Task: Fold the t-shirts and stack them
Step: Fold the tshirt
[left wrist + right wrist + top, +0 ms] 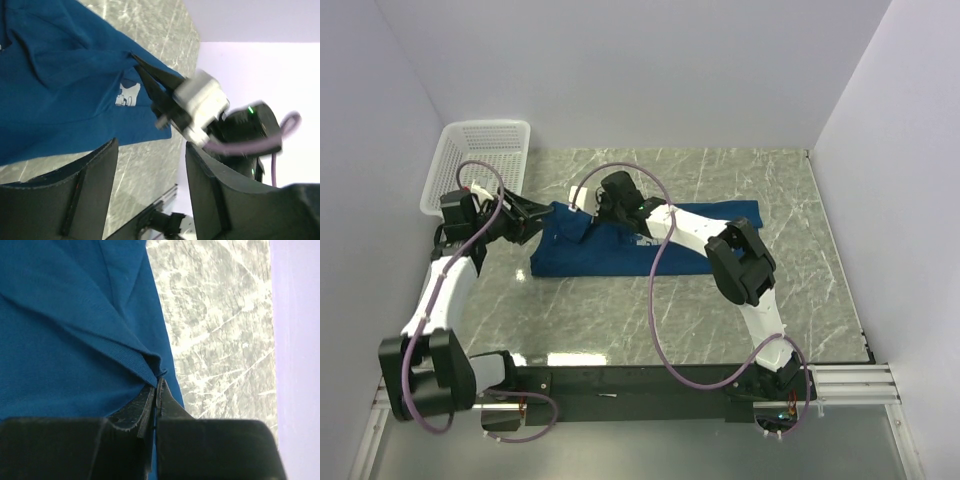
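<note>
right gripper (156, 390) is pinched closed on a fold of the deep blue t-shirt (65, 330), which lies creased in a long folded band, pale print (127, 95) peeking out, just right of the basket (485, 150). left gripper (151, 145) gapes, holding nothing.

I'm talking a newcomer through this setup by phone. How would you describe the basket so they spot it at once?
Look at the green marbled table, then go to its far left corner. The basket there is white plastic lattice, open-topped and rectangular. Its nearest neighbour, the t-shirt, is flat blue cloth.
</note>
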### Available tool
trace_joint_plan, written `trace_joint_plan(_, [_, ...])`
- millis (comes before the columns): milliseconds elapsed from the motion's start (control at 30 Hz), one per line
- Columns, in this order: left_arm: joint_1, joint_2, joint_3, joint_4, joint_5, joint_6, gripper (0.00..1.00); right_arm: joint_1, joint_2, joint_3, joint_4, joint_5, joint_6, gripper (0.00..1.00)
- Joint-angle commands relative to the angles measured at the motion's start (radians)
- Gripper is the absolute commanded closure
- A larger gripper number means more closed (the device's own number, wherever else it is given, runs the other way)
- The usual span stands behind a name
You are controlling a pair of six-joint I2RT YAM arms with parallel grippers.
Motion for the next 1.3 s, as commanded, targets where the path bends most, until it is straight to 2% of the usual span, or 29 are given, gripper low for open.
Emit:
trace_joint_plan(0, [0.007, -0.097, 0.005, -0.102, -0.030, 0.100, 0.38, -0.007, 0.020, 0.045, 0.033, 0.033, 0.035, 1.00])
trace_joint_plan(100, [0.013, -0.162, 0.005, -0.162, -0.042, 0.135, 0.38, -0.007, 0.033, 0.054, 0.031, 0.059, 0.046, 0.96])
trace_joint_plan(200, [0.018, -0.211, 0.012, -0.206, -0.061, 0.170, 0.38, -0.012, 0.049, 0.071, 0.025, 0.092, 0.069, 0.75])
trace_joint_plan(233, [0.021, -0.232, 0.017, -0.238, -0.064, 0.178, 0.37, -0.012, 0.053, 0.079, 0.019, 0.104, 0.085, 0.60])
trace_joint_plan(367, [0.029, -0.288, 0.035, -0.314, -0.082, 0.221, 0.37, -0.023, 0.084, 0.175, -0.064, 0.147, 0.180, 0.45])
trace_joint_plan(433, [0.032, -0.323, 0.049, -0.344, -0.094, 0.252, 0.37, -0.044, 0.080, 0.209, -0.111, 0.084, 0.242, 0.37])
trace_joint_plan(600, [0.030, -0.384, 0.094, -0.479, -0.151, 0.333, 0.36, -0.061, 0.038, 0.249, -0.234, -0.069, 0.257, 0.34])
trace_joint_plan(633, [0.032, -0.404, 0.097, -0.490, -0.169, 0.341, 0.36, -0.063, 0.032, 0.252, -0.275, -0.203, 0.186, 0.34])
trace_joint_plan(700, [0.030, -0.435, 0.097, -0.506, -0.193, 0.359, 0.36, -0.058, 0.012, 0.235, -0.410, -0.339, 0.069, 0.35])
trace_joint_plan(733, [0.030, -0.458, 0.094, -0.512, -0.219, 0.364, 0.35, -0.055, 0.009, 0.231, -0.467, -0.481, -0.085, 0.36])
trace_joint_plan(767, [0.032, -0.463, 0.094, -0.522, -0.226, 0.368, 0.35, -0.040, 0.004, 0.212, -0.546, -0.508, -0.153, 0.36])
trace_joint_plan(867, [0.032, -0.480, 0.095, -0.546, -0.256, 0.368, 0.35, 0.011, 0.003, 0.154, -0.523, -0.458, -0.244, 0.38])
trace_joint_plan(933, [0.032, -0.487, 0.091, -0.550, -0.263, 0.364, 0.35, 0.037, 0.012, 0.143, -0.466, -0.407, -0.208, 0.39])
trace_joint_plan(1067, [0.033, -0.492, 0.100, -0.556, -0.282, 0.361, 0.35, 0.088, 0.090, 0.229, -0.348, -0.254, -0.085, 0.41])
trace_joint_plan(1267, [0.033, -0.492, 0.108, -0.561, -0.288, 0.364, 0.35, 0.114, 0.171, 0.332, -0.306, -0.178, 0.009, 0.41])
